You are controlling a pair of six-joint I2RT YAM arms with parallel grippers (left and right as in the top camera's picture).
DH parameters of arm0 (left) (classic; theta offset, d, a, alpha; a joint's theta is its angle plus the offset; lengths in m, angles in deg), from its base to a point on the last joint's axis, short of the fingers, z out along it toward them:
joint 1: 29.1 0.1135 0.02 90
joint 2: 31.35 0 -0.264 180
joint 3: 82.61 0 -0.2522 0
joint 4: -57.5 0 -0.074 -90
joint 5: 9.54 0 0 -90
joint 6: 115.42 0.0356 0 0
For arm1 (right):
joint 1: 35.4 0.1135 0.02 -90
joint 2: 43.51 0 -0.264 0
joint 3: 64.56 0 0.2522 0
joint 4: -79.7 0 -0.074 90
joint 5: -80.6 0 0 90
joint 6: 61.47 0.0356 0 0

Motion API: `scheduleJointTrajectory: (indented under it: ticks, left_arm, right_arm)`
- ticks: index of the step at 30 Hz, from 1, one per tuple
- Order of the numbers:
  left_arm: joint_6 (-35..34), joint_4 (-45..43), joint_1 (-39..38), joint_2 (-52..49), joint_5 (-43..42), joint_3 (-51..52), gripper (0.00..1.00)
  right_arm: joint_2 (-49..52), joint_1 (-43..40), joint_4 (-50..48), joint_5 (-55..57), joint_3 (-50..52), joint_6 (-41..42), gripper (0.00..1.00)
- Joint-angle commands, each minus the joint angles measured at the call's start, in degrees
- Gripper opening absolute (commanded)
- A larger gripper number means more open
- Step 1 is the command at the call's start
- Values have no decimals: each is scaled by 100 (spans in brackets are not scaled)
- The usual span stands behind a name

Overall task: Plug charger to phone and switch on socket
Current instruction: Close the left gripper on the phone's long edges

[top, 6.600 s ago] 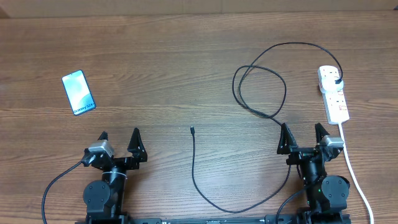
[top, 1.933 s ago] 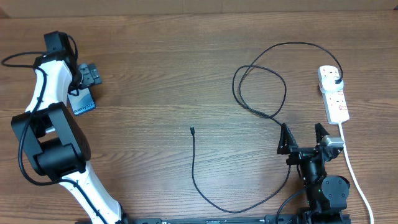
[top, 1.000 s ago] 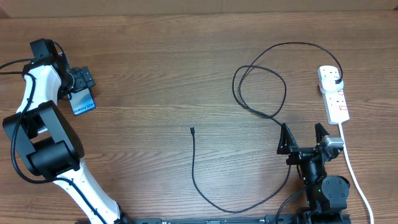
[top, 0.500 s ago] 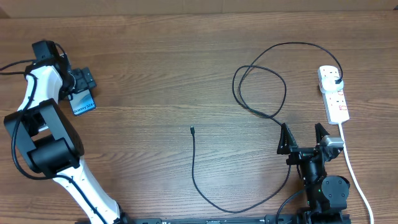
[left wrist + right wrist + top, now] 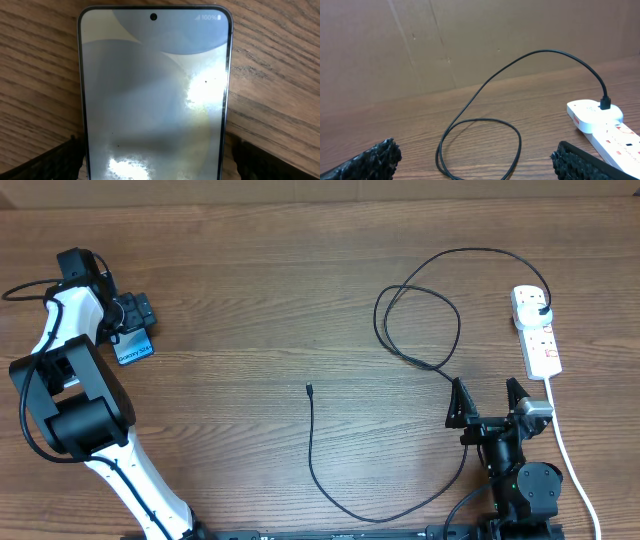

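Wooden table | left gripper jaws apart, straddling phone | right gripper jaws apart, near table edge | charger plugged into socket, tip lying loose mid-table

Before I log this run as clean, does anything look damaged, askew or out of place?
Nothing looks damaged. The phone lies slightly askew at far left, the left gripper straddling one end. The charger has its tip loose in the middle, plug already in the socket.
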Motion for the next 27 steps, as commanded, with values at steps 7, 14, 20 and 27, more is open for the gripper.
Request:
scheduleJointTrajectory:
  ticks: [7, 14, 20, 27]
  left_arm:
    - [68, 118, 9, -358, 101, 7, 79]
    - [68, 155, 9, -361, 101, 7, 69]
    - [68, 168, 9, -361, 101, 7, 65]
    - [68, 170, 9, -358, 98, 7, 63]
  right_arm:
    - [-46, -15, -28, -37, 61, -9, 100]
    - [-46, -15, -28, -37, 61, -9, 100]
    - [-46, -15, -28, -37, 61, -9, 100]
    - [-46, -15, -28, -37, 61, -9, 100]
